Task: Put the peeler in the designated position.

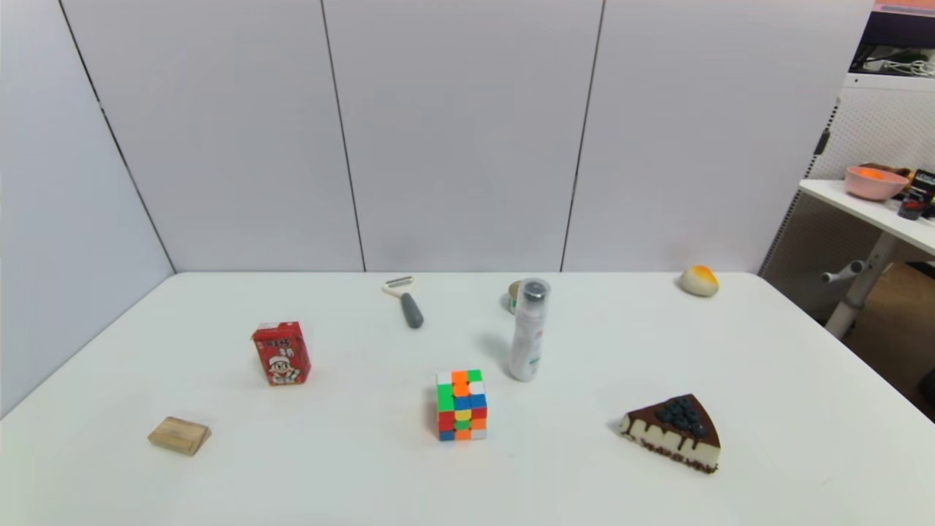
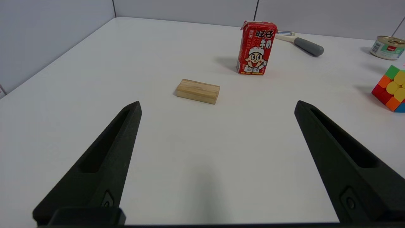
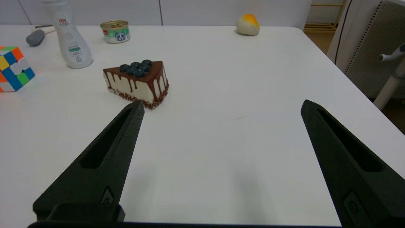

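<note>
Bare table rings the peeler [image 1: 404, 299] at upper centre; milk carton [image 1: 282, 353], cube [image 1: 461, 404] and bottle [image 1: 529, 329] stand lower down

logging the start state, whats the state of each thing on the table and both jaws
peeler: lying flat, untouched
milk carton: upright
white bottle: upright
can: upright, behind the bottle
cake slice: resting flat
left gripper: jaws open, empty
right gripper: jaws open, empty

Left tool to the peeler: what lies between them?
In the left wrist view, the open left tool faces a wooden block, then the red milk carton; the peeler lies just behind that carton.
</note>
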### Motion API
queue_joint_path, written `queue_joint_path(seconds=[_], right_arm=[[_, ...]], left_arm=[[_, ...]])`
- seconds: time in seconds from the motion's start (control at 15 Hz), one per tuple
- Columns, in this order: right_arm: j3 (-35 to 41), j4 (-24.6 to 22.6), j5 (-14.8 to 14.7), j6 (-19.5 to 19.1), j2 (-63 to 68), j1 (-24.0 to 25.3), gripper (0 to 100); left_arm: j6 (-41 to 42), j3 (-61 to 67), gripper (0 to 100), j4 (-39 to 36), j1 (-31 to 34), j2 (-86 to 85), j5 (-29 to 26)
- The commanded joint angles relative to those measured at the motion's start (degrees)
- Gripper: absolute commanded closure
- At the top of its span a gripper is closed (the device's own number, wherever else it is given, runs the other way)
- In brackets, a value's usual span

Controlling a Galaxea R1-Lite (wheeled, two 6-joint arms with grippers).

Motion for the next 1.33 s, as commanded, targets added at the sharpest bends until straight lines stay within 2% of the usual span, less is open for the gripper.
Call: queue_joint_path(seconds=[0.07,0.2,0.33,0.67,0.87,1.07,1.33], right_arm=[[0.09,0.0,0.02,-0.02,0.07,0.01,0],[0.09,0.0,0.02,-0.02,0.07,0.01,0],[0.09,0.0,0.02,-0.02,0.07,0.01,0],[0.09,0.0,0.02,-0.02,0.07,0.01,0],[0.09,0.0,0.02,-0.02,0.07,0.01,0],[0.09,0.0,0.02,-0.02,0.07,0.01,0],[0.09,0.0,0.02,-0.02,0.07,0.01,0]], left_arm=[[-0.12,0.0,0,0.0,0.0,0.07,0.03],[-1.79,-0.18,0,0.17,0.0,0.07,0.12],[1.19,-2.9,0,1.67,0.0,3.76,-0.76],[11.57,-25.66,0,13.8,-1.59,32.59,-9.9],[15.26,-41.22,0,13.97,-6.51,55.44,-14.74],[15.7,-57.74,0,13.27,-12.13,77.68,-15.0],[15.08,-72.95,0,12.39,-17.58,95.35,-14.91]])
